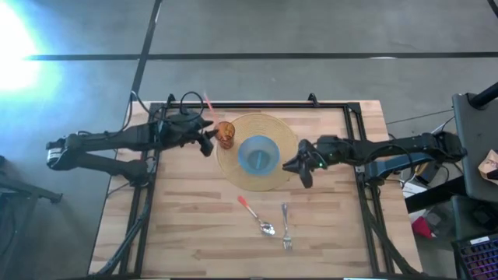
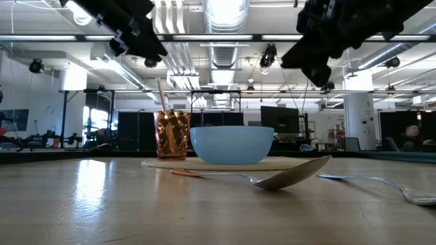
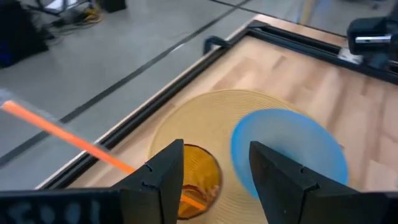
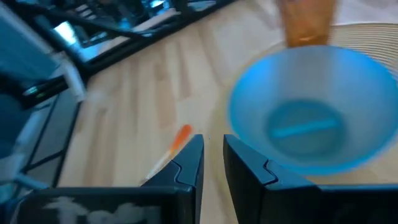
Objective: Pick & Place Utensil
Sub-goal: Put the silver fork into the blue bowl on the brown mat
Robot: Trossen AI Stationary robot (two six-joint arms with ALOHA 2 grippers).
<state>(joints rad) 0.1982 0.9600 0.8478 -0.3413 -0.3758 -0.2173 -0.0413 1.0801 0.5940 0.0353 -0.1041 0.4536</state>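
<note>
A spoon with an orange handle lies flat on the wooden table toward the near edge, with a metal fork just to its right. The spoon and fork also show in the low view. My right gripper hovers above the right rim of the round woven placemat; its fingers are open by a narrow gap. The spoon's handle shows beyond them. My left gripper hangs open above the amber cup, which holds an orange straw.
A blue bowl sits in the middle of the placemat, with the amber cup at the mat's far-left rim. Both arms are raised well above the table in the low view. Bare wood lies to the left and right of the utensils.
</note>
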